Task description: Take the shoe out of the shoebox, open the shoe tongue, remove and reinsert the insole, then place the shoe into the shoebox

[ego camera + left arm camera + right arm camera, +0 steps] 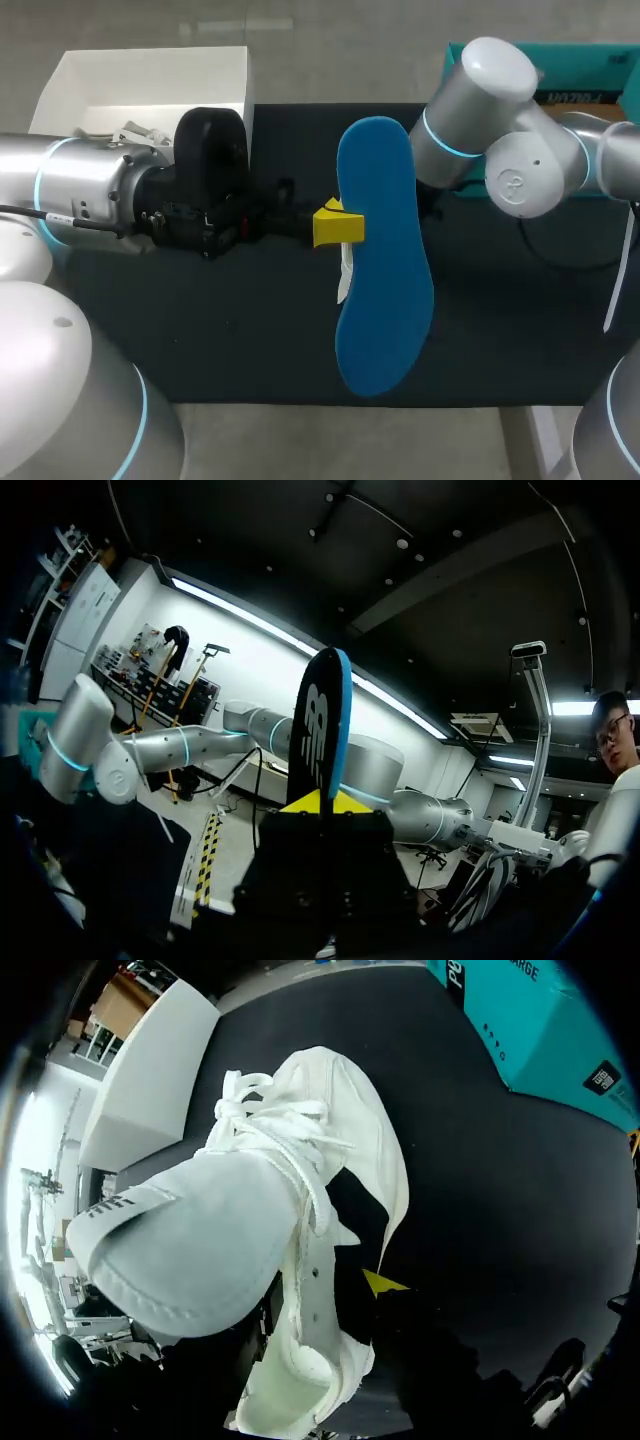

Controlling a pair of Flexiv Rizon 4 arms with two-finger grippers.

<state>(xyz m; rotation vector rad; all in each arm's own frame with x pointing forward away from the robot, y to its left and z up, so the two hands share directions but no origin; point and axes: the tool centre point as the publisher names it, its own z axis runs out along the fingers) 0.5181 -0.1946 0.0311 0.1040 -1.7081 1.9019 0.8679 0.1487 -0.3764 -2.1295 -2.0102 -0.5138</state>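
— Where's the insole (383, 255)?
— Upright over the middle of the desk (250, 340), pinched in the left gripper (338, 226)
— And the shoe (270, 1250)?
— Plain only in the right wrist view, against the right gripper (386, 1283); its grip I cannot tell

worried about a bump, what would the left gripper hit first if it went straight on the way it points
The left gripper is shut on the blue insole, which would lead. Beyond it, the right arm looks first in line, though their heights are hard to compare.
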